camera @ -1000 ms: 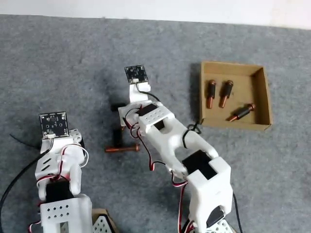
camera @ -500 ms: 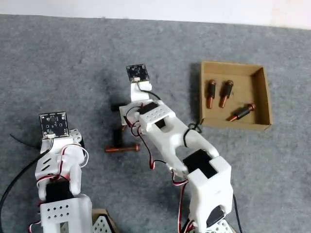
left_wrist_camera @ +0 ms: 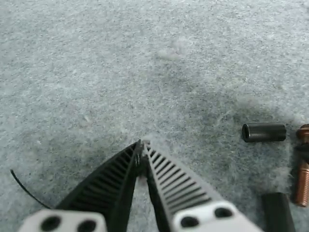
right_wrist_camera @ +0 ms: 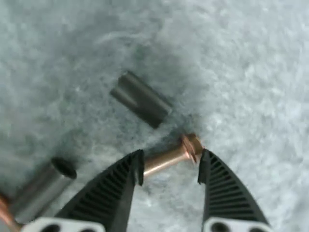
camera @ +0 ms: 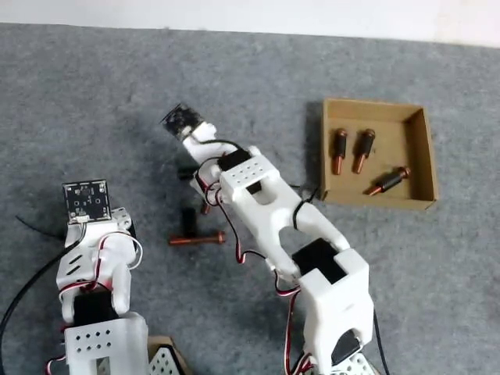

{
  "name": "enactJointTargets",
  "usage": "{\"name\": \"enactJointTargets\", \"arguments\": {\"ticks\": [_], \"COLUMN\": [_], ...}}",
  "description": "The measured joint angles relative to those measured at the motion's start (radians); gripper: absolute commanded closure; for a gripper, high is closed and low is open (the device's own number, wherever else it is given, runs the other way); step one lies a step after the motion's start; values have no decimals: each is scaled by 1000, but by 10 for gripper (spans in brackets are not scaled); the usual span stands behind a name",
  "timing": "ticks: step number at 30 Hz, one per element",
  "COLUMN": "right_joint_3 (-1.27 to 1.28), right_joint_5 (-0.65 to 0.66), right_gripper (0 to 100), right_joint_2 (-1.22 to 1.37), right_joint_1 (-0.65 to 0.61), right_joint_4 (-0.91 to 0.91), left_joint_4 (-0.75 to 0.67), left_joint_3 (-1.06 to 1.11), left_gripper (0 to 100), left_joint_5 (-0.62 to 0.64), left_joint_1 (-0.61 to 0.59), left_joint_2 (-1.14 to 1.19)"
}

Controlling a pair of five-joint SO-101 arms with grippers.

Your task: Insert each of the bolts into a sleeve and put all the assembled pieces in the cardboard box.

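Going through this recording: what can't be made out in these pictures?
- High view: the right gripper and the bolt between its open fingers lie under that arm's wrist.
- Left wrist view: a copper bolt and a sleeve are cut off by the picture's edges; which bolt it is stays unclear.
- High view: the assembled pieces in the cardboard box are too small to judge how far each bolt sits in.

The table (camera: 94, 94) has a grey, felt-like top. A cardboard box (camera: 375, 199) sits on its right side, well apart from a copper bolt (camera: 197, 240) lying flat near the middle with a black sleeve (camera: 189, 219) just beside it. A second sleeve (right_wrist_camera: 141, 99) and a second bolt (right_wrist_camera: 169, 157) lie close by.
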Motion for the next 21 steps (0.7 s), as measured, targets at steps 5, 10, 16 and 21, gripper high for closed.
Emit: {"name": "enactJointTargets", "arguments": {"ticks": [5,10,16,21], "right_joint_3": [-28,-98,-236,-489], "right_joint_5": [193,244,293,310], "right_gripper": [830,830,830,830], "right_joint_2": [11,14,69,245], "right_joint_1": [-5,-18,-29,-43], "right_joint_4": [0,0,80,252], "left_joint_4": [0,0,0,0], "left_joint_3": [0,0,0,0], "left_gripper": [995,995,995,995], "left_joint_5": [0,0,0,0], "left_joint_1": [0,0,0,0], "left_joint_2": [0,0,0,0]}}
